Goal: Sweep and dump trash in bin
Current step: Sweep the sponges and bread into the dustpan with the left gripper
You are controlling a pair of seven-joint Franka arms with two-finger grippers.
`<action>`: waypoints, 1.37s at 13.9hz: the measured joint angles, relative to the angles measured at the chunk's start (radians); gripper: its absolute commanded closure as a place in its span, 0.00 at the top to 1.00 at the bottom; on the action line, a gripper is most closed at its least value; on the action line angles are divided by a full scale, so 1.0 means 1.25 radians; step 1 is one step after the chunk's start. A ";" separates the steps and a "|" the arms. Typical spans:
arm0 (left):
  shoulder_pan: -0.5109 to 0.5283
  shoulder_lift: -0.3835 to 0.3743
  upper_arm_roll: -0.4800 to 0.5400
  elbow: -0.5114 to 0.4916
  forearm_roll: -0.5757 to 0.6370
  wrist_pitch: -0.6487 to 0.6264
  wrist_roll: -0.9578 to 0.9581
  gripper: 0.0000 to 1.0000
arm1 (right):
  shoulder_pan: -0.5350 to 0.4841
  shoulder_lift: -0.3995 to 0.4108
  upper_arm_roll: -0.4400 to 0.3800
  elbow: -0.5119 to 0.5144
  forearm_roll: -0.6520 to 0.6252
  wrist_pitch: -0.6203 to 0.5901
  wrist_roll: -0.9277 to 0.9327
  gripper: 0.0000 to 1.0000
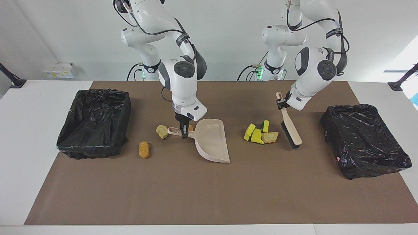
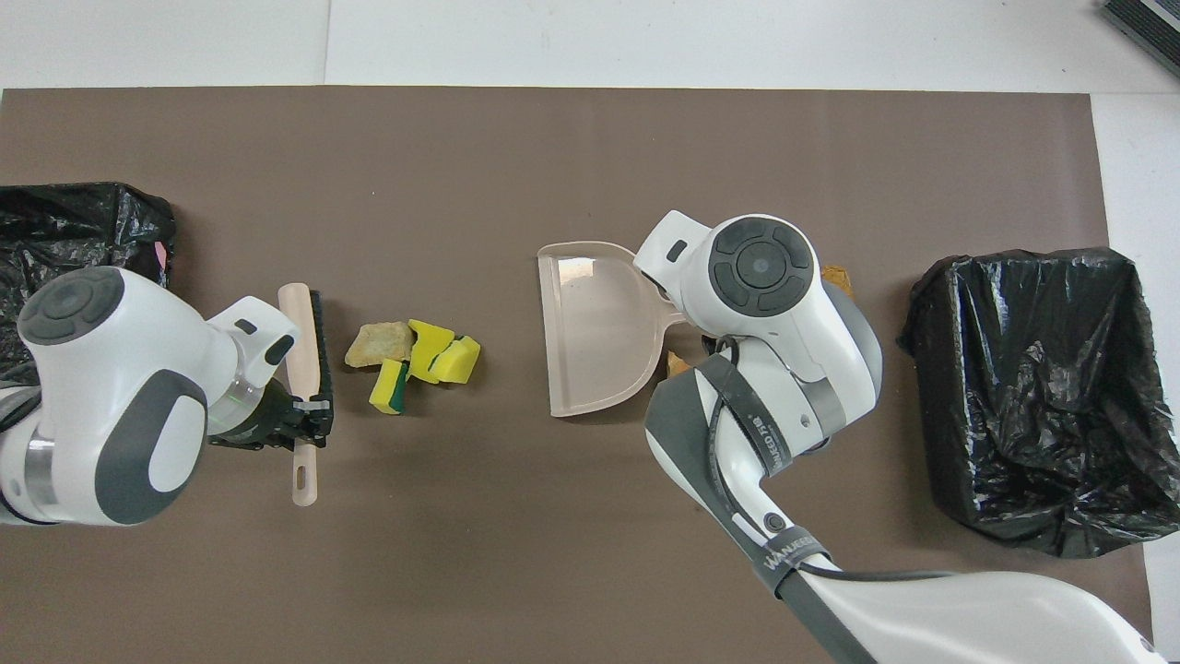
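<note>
A cluster of trash [image 1: 259, 134], yellow-green sponge chunks and a tan lump, lies mid-table; it also shows in the overhead view [image 2: 415, 355]. My left gripper [image 1: 281, 103] is shut on the handle of a brush [image 1: 291, 129] whose bristles rest on the mat beside the cluster, toward the left arm's end. My right gripper [image 1: 184, 130] is shut on the handle of the beige dustpan [image 1: 212, 140], which lies flat with its mouth facing the cluster. A tan lump [image 1: 162, 131], an orange lump [image 1: 144, 149] and a small orange bit [image 1: 191, 127] lie by the dustpan's handle.
A black-lined bin [image 1: 94, 124] stands at the right arm's end of the brown mat, and another black-lined bin [image 1: 364, 140] at the left arm's end. In the overhead view the right wrist [image 2: 761, 267] covers the dustpan's handle.
</note>
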 measured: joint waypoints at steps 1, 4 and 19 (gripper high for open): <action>-0.015 0.000 -0.001 -0.011 0.000 0.011 0.000 0.00 | 0.001 0.002 0.002 -0.004 0.000 0.010 0.000 0.00; -0.060 0.000 -0.003 -0.030 -0.017 0.028 0.000 0.00 | 0.010 0.010 0.006 -0.011 0.003 0.033 0.004 0.00; -0.212 -0.001 0.012 0.073 -0.154 -0.043 -0.125 0.00 | 0.076 0.079 0.006 -0.004 0.016 0.157 0.159 0.00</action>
